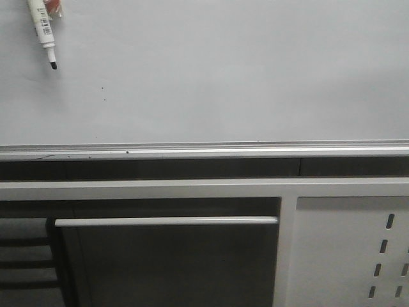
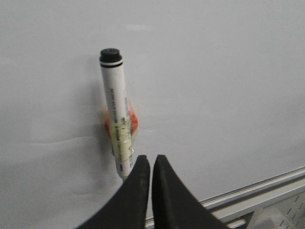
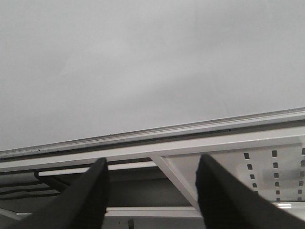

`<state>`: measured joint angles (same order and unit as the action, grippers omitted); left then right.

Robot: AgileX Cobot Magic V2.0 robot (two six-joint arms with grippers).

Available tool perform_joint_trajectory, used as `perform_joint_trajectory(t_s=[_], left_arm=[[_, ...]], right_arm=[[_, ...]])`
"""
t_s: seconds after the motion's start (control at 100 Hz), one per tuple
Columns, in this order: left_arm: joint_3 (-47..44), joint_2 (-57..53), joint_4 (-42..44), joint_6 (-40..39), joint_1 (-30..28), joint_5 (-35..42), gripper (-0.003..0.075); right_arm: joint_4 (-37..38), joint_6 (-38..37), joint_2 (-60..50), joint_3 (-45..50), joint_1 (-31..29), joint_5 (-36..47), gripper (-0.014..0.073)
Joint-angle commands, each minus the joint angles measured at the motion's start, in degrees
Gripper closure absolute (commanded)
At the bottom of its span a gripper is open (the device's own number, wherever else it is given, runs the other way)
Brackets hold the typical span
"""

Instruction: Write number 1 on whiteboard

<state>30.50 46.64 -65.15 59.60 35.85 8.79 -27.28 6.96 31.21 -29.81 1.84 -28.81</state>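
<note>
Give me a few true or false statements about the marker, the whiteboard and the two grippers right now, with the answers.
1. A marker sits at the whiteboard's upper left in the front view. True.
2. The number 1 is already drawn on the board. False: no stroke shows, only tiny specks.
3. The right gripper is open and empty. True.
4. The left gripper is wide open. False: its fingers are nearly together.
5. The marker's cap is on. False: its dark tip is bare.

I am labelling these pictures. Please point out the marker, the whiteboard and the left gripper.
marker [image 2: 116,114]: left wrist view, middle of its white barrel.
whiteboard [image 1: 243,70]: front view, bare pale surface.
left gripper [image 2: 151,162]: left wrist view, between its two black fingertips.
</note>
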Motion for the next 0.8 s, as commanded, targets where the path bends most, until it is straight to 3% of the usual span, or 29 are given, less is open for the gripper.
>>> perform_joint_trajectory(t_s=[0.0, 0.11, 0.22, 0.28, 0.51, 0.79], left_arm=[[2.9, 1.9, -1.9, -0.1, 0.5, 2.5, 0.0715], [4.8, 5.5, -2.5, -0.1, 0.5, 0.1, 0.0604], [7.5, 9.3, -3.7, -0.1, 0.5, -0.3, 0.0423], [8.4, 9.7, -5.0, -0.1, 0.5, 0.2, 0.0377], [8.5, 9.3, -5.7, -0.1, 0.5, 6.9, 0.0373], [8.7, 10.6, -3.8, -0.1, 0.5, 8.8, 0.0373]], right_arm=[[-0.9, 0.7, 0.5, -2.1, -0.3, 4.1, 0.0232], [-0.9, 0.7, 0.5, -2.1, -0.3, 4.1, 0.0232], [-0.9, 0.7, 0.5, -2.1, -0.3, 4.1, 0.0232], [-0.9, 0.7, 0.5, -2.1, -0.3, 4.1, 0.0232], [-0.9, 0.7, 0.5, -2.1, -0.3, 3.9, 0.0232], [-0.9, 0.7, 0.5, -2.1, -0.3, 5.4, 0.0232]])
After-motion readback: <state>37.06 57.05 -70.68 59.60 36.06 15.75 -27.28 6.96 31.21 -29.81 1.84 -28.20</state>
